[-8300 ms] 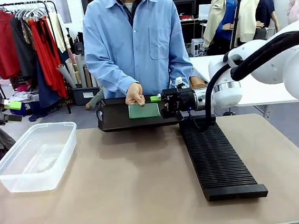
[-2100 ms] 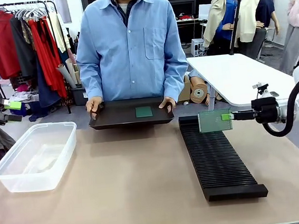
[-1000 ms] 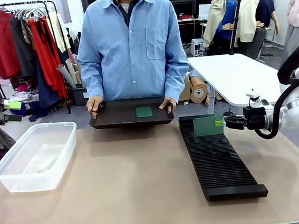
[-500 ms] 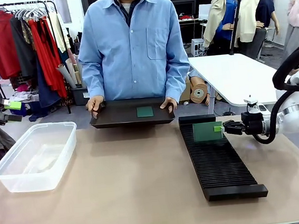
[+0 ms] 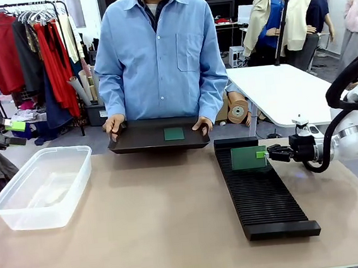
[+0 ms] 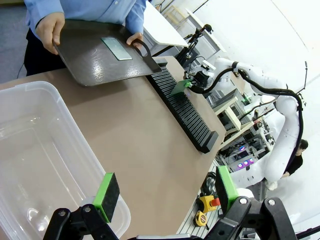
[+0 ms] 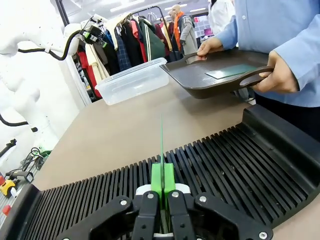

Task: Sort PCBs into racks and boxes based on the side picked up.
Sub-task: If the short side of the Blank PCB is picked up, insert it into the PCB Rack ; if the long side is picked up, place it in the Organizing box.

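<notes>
Thin green rectangular circuit board (image 5: pixel 249 157), standing upright on edge at the far end of the long black ribbed plastic rack (image 5: pixel 261 196), crosswise to its length. The right gripper (image 5: pixel 263 154) is clamping the board by its side edge between green pads. The board has come down from above the rack to slot level and is now held still, so insertion is judged nearly done and release is the remaining step. From the right wrist camera the lower edge appears to be entering a slot, though whether it is seated cannot be told. No other board is standing in the rack. The clear plastic rectangular tub (image 5: pixel 41 185) is lying apparently empty. The shallow black tray (image 5: pixel 138 143), which the person is holding, is carrying one more green board (image 5: pixel 174 134). The left gripper (image 6: pixel 165 186) is hanging above the tub, its jaws spread wide, grasping nothing.
</notes>
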Controlling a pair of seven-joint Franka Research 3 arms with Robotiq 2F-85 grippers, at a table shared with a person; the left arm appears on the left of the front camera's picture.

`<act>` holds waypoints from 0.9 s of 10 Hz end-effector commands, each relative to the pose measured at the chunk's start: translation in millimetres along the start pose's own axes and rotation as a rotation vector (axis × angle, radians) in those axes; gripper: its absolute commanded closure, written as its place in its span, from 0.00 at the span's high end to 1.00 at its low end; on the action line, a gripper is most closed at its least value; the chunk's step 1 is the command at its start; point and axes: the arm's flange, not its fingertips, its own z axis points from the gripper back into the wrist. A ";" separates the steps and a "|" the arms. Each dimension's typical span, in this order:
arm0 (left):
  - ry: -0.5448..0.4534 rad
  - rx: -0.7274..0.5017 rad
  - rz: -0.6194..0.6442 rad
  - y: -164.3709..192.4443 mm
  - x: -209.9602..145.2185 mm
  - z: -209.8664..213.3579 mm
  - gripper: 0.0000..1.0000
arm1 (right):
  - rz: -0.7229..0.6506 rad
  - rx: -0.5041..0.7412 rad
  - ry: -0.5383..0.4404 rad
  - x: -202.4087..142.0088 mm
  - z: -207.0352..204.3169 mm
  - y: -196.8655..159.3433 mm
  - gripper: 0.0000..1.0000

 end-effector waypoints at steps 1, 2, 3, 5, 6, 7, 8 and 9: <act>-0.005 -0.005 -0.002 -0.9 0.2 1.0 1.00 | 0.005 0.002 0.001 1.4 -1.3 0.2 0.00; -0.005 -0.005 -0.002 -0.9 0.2 1.0 1.00 | 0.005 0.002 0.001 1.4 -1.3 0.2 0.00; -0.005 -0.005 -0.002 -0.9 0.2 1.0 1.00 | 0.005 0.002 0.001 1.4 -1.3 0.2 0.00; -0.005 -0.005 -0.002 -0.9 0.2 1.0 1.00 | 0.005 0.002 0.001 1.4 -1.3 0.2 0.00; -0.005 -0.005 -0.002 -0.9 0.2 1.0 1.00 | 0.000 0.000 0.000 0.0 0.0 0.0 0.00; -0.005 -0.005 -0.002 -0.9 0.2 1.0 1.00 | 0.014 0.000 0.000 2.7 1.3 0.7 0.00; -0.005 -0.005 -0.002 -0.9 0.2 1.0 1.00 | 0.018 -0.005 0.007 4.1 2.0 0.7 0.00; -0.005 -0.005 -0.002 -0.9 0.2 1.0 1.00 | 0.021 -0.008 0.031 4.3 0.2 -0.5 0.00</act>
